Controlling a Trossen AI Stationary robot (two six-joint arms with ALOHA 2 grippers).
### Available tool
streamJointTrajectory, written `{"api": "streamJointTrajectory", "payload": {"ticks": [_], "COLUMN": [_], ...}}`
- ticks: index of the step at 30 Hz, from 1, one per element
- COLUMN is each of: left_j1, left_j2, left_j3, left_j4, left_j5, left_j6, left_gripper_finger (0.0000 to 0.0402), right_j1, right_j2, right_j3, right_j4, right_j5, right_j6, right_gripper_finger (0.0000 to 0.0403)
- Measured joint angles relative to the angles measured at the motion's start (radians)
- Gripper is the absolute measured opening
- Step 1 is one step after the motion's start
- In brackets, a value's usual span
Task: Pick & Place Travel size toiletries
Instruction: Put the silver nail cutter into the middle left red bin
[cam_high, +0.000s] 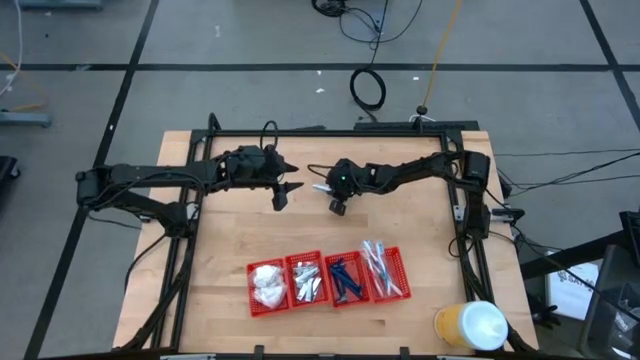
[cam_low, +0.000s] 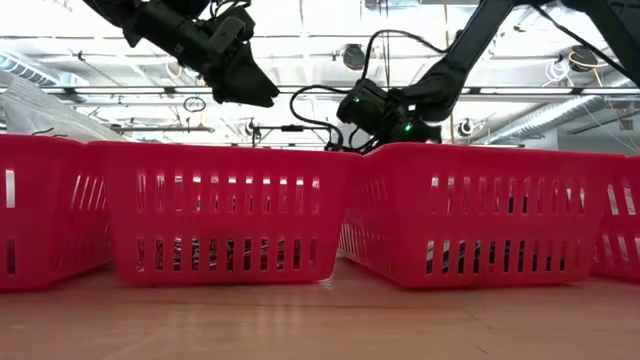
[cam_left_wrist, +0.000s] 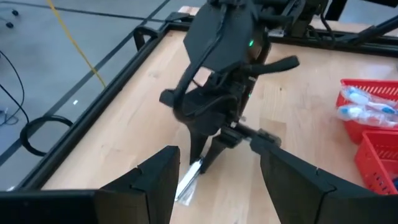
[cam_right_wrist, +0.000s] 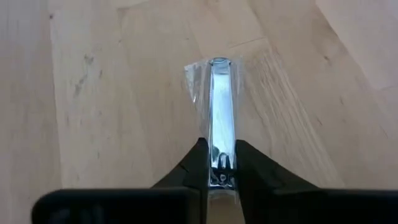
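The clipper (cam_right_wrist: 222, 118), a shiny metal one in a clear wrap, lies mid-table beyond the red baskets (cam_high: 330, 283), its near end pinched between the right gripper (cam_right_wrist: 222, 163) fingers. The hold is only at the tip, so it may swing or slip out on lifting; the slick wrap probably worsens that. The left gripper (cam_left_wrist: 214, 171) hangs nearby, jaws apart and empty.

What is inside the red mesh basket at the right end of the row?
The rightmost red mesh basket holds pale clear-wrapped sticks, lying lengthwise in a loose pile. Whatever lies beneath them on the basket floor is covered; the low view shows only the basket walls.
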Motion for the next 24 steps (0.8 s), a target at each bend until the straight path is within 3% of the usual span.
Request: {"api": "streamJointTrajectory", "payload": {"ticks": [7,11,18,21,24], "left_j1": [0.000,0.000,0.019,0.017,-0.005], "left_j2": [0.009,0.007,0.010,0.060,0.143], "left_j3": [-0.001,-0.011,-0.184,-0.248,-0.254], "left_j4": [0.053,0.108,0.601,0.838,0.992], "left_j5": [0.077,0.005,-0.001,0.015,0.077], "left_j6": [0.019,0.008,0.016,-0.004,-0.012], "left_gripper_finger": [0.0218,0.0218,0.0218,0.0218,0.0218], "right_j1": [0.019,0.035,0.039,0.051,0.067], "right_j2": [-0.185,-0.338,-0.493,-0.497,-0.499], "right_j3": [-0.026,-0.124,-0.356,-0.415,-0.425], "right_j4": [-0.001,0.162,0.635,0.826,0.907], "right_j5": [0.005,0.032,0.030,0.013,-0.049], "right_j6": [-0.034,-0.034,0.007,0.019,0.016], "right_gripper_finger": [0.0041,0.0041,0.0041,0.0041,0.0041]}}
